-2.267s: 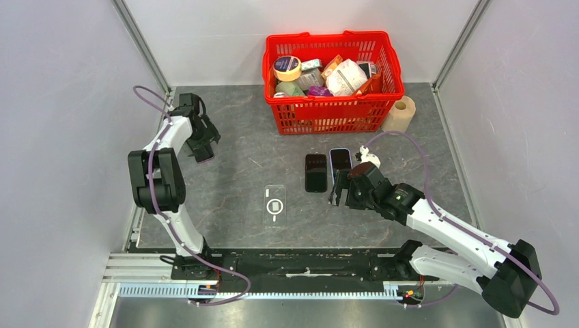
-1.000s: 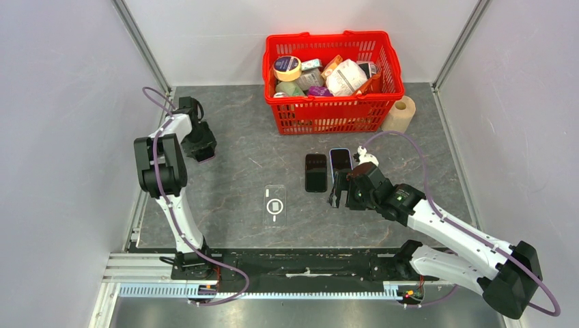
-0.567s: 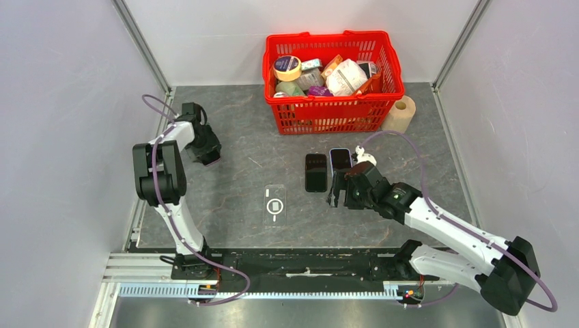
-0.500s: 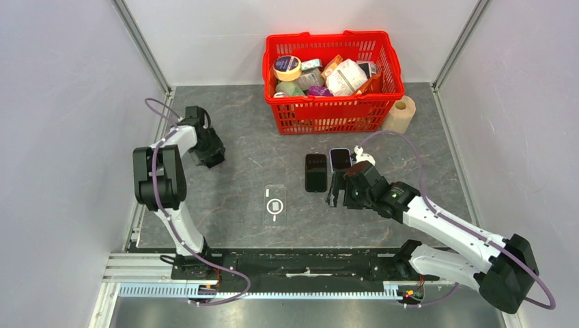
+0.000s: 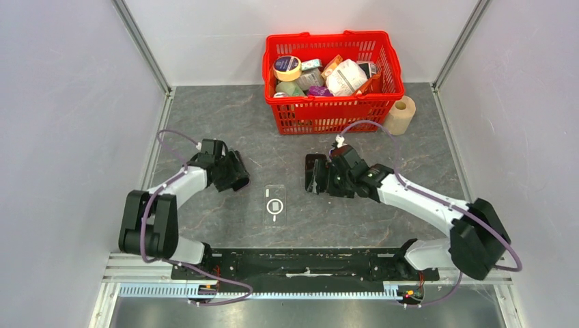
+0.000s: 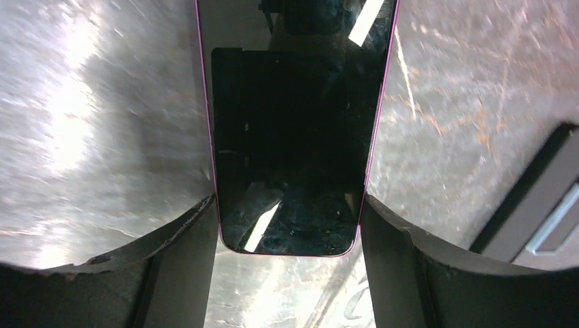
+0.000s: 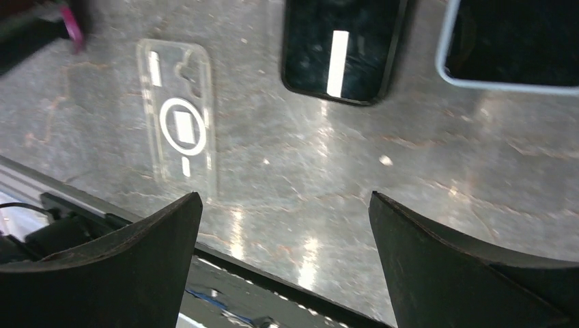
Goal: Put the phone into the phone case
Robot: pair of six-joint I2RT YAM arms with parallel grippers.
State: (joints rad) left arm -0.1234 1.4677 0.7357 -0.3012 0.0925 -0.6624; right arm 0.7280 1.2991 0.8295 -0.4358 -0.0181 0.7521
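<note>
Between the left gripper's [image 5: 235, 179] fingers [image 6: 181, 273], the pink-edged phone [image 6: 293, 130] is pinched by its long sides, so I'd line it up square over the clear phone case [image 5: 274, 204], seat one end first, then press. Case lies flat just past those fingertips, not touching. Meanwhile the right gripper [image 7: 283, 205] hangs wide apart, holding nothing.

Top view looks down; both wrists look close — right shares phone case [image 7: 179, 126].

On the surface [image 5: 225, 130], the phone case [image 5: 275, 204] lies centrally. Just left, the left hand [image 5: 239, 180] clasps a phone [image 6: 293, 137]. Right of the case lie two more phones [image 7: 343, 48], apparently beneath the right hand [image 5: 319, 179]. A basket [image 5: 332, 101] stands behind.
</note>
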